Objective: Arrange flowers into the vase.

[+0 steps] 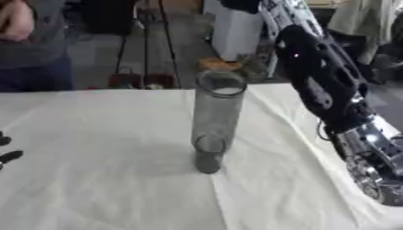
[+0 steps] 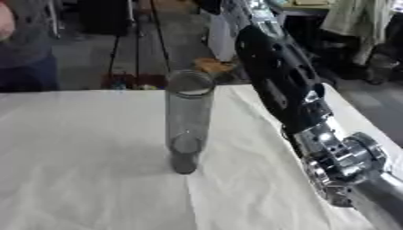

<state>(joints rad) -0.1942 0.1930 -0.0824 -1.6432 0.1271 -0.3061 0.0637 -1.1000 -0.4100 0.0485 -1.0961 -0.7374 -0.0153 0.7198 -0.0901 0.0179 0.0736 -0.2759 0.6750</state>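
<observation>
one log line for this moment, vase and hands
vase: upright, no flowers in it | right arm: extends past table's far edge, hand unseen | left hand: fingertips at left edge

The vase [image 1: 215, 121] is clear glass, smooth and faintly glossy, with a grey tint and a thicker, darker base. Under it the worktop [image 1: 94, 179] wears a white cloth, matt, with soft creases running past the vase's right side. Right of the vase, the robot's arm [image 2: 283, 85] has a glossy black plastic shell and bright, polished silver metal joints.
</observation>
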